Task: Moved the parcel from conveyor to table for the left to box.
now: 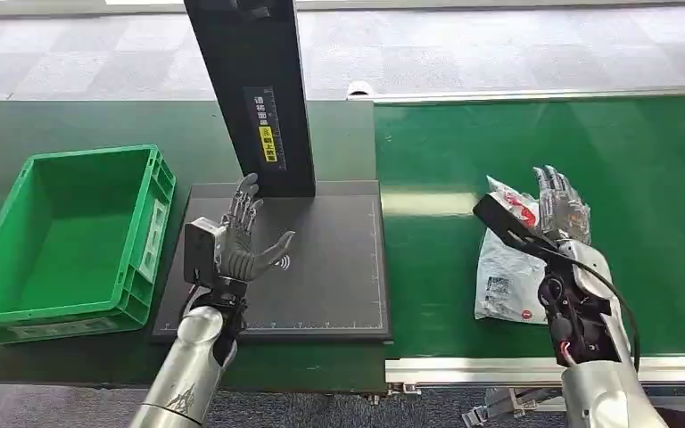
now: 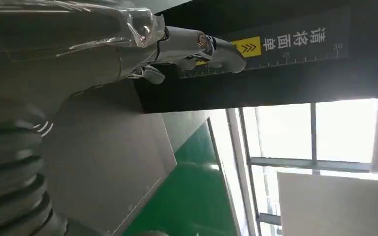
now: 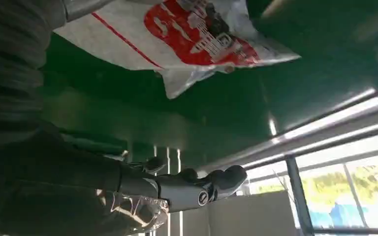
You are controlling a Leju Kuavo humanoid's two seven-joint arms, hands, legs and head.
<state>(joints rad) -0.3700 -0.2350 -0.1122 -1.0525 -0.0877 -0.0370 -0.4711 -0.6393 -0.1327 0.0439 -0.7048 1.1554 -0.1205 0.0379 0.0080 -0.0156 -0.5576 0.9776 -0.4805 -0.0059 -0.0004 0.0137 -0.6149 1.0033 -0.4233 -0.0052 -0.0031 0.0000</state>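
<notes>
While lying long-ways just left of the open, empty right hand (image 1: 560, 207), white-and-red plastic parcel bag (image 1: 507, 267) far from open left hand (image 1: 243, 234).

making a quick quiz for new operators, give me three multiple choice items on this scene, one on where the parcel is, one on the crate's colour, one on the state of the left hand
1. Where does the parcel lie?
A. in the crate
B. on the green conveyor belt
C. on the dark mat

2. What colour is the crate?
A. blue
B. grey
C. green

3. What state is the left hand in?
A. fingers spread, holding nothing
B. gripping the parcel
C. gripping the crate's rim

Answers:
1 B: the white and red parcel rests on the conveyor belt, beside the right hand.
2 C: its walls and floor are green.
3 A: it hovers open above the dark mat.
</notes>
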